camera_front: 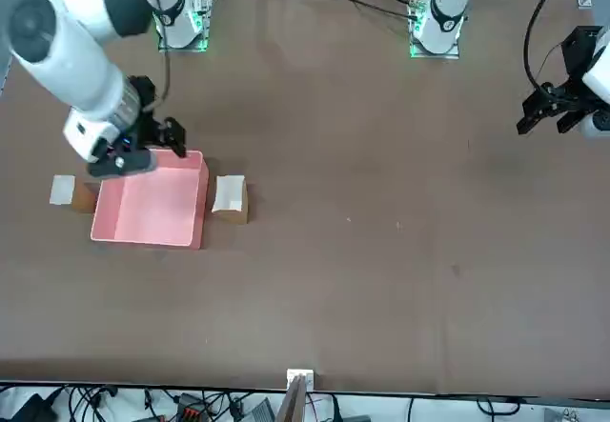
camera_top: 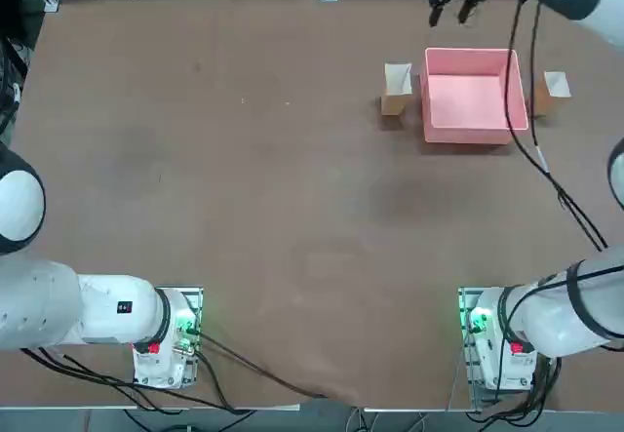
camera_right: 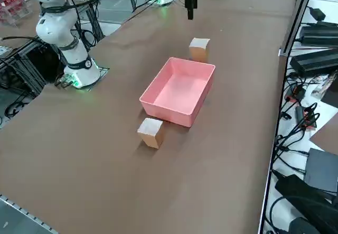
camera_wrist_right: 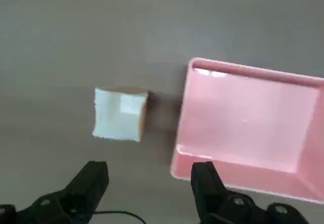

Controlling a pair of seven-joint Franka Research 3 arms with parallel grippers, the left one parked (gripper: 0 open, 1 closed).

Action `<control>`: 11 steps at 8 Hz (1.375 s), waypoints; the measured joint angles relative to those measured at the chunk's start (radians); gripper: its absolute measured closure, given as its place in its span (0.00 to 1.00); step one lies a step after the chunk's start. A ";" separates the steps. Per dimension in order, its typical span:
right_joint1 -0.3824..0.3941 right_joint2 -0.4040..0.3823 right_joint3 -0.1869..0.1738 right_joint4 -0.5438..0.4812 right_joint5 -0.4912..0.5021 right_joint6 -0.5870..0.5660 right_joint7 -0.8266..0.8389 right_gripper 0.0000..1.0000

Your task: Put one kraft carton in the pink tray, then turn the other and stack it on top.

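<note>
Nothing is done yet: we hover the right gripper point(camera_wrist_right: 149, 183), jaws spread and empty, above the empty pink tray point(camera_top: 471, 132), with both kraft cartons point(camera_top: 396, 90) point(camera_top: 552, 92) on the table point(camera_top: 244, 188).

Brown table point(camera_top: 244, 208); pink tray point(camera_top: 472, 135), two cartons point(camera_top: 396, 91)

We're in a robotics lab. Brown work table point(camera_top: 244, 208) w/ two white arms bolted on at 6 o'clock, bases point(camera_top: 175, 339) lit green. Cable bundles point(camera_right: 296, 133) and black power bricks point(camera_right: 319, 59) crowd the floor at 3 o'clock in the right side view; metal frame posts point(camera_right: 296, 12) stand along the table's edge.
</note>
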 joint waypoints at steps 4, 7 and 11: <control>0.084 0.149 0.000 0.002 0.000 0.176 0.059 0.06; 0.153 0.251 0.000 0.003 -0.001 0.299 0.160 0.07; 0.167 0.346 -0.006 0.002 -0.001 0.324 0.176 0.11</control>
